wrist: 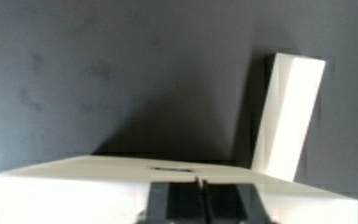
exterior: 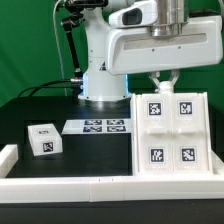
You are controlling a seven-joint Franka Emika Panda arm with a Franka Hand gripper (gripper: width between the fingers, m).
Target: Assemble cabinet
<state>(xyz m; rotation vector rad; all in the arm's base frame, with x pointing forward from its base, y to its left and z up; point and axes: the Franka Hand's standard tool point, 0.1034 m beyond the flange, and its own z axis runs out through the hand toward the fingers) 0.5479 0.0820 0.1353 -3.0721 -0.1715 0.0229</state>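
Observation:
The cabinet (exterior: 170,132) is a large white box with four black-and-white tags on its front face, on the exterior view's right. My gripper (exterior: 164,84) hangs over its far edge, fingertips down at the shell. In the wrist view my gripper (wrist: 202,190) is shut, its dark pads (wrist: 179,205) meeting with only a thin line between them, right at a white cabinet surface (wrist: 105,178). A low white rail lies along the table just beyond. A small white tagged drawer block (exterior: 42,140) lies apart on the exterior view's left.
The marker board (exterior: 100,126) lies flat between the block and the cabinet. A low white rail (exterior: 100,187) edges the table's front and left. The robot base (exterior: 100,80) stands at the back.

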